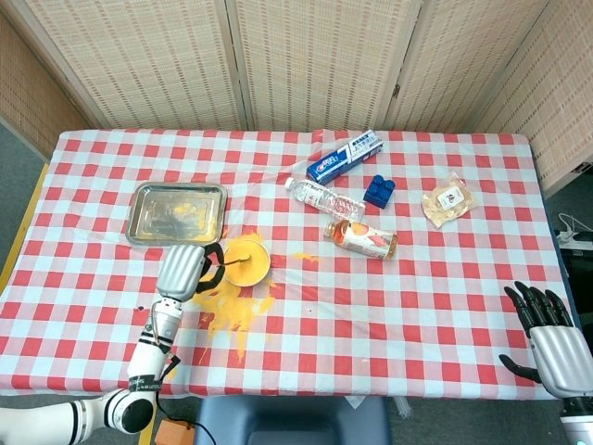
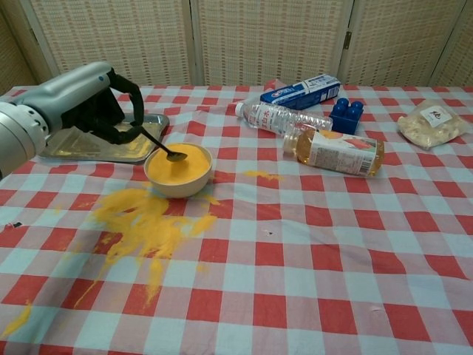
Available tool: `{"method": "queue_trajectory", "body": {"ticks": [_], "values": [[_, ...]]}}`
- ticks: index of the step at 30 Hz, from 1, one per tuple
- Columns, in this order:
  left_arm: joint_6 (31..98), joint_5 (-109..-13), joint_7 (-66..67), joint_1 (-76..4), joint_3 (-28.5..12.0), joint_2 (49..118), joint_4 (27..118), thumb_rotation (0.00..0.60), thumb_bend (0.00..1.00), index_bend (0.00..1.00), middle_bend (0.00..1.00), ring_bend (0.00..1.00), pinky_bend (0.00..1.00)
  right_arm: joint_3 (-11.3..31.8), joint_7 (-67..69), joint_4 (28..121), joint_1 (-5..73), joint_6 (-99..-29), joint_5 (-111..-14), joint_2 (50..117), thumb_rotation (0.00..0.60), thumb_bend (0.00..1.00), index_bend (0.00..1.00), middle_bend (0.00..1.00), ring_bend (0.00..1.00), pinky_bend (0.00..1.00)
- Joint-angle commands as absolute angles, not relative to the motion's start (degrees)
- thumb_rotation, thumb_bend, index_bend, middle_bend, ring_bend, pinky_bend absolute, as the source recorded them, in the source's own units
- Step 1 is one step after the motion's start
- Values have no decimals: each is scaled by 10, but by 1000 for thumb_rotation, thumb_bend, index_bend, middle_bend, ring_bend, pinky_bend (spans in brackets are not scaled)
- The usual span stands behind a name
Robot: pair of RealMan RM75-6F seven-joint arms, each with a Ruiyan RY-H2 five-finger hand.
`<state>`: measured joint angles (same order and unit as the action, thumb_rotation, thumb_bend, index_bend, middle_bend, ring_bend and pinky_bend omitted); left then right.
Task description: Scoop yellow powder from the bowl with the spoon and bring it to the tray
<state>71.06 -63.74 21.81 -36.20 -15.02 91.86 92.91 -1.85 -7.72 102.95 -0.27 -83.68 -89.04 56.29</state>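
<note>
**Left hand with spoon at bowl of yellow powder**

Left hand point(image 2: 89, 103): fingers closed around dark metal spoon point(image 2: 161, 146), tip over round white bowl of yellow powder point(image 2: 178, 169). Rectangular steel tray point(image 1: 177, 212): just beyond, far left. Right hand point(image 1: 548, 340): near right, empty, fingers spread.

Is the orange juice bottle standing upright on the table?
No, the orange juice bottle lies on its side on the checked cloth, just in front of the clear water bottle, which also lies flat.
</note>
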Motion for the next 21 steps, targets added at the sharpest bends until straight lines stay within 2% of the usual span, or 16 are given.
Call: {"method": "queue_trajectory", "body": {"ticks": [1,10,21], "values": [[696,-594,216,-360,-168,901,979,600,802,845,1000,1000,1000,-20,-72,1029,-3,-837,-893,561,600,66,0,0,0,0],[671,-496,143,-350,-218,874,1033,600,800,845,1000,1000,1000,-22,-65,1028,-1,-833,-896,558,600,66,0,0,0,0],[662,-509,66,-332,-210,872,1001,600,802,845,1000,1000,1000,-24,-71,1030,-3,-836,-900,560,600,65,0,0,0,0]]}}
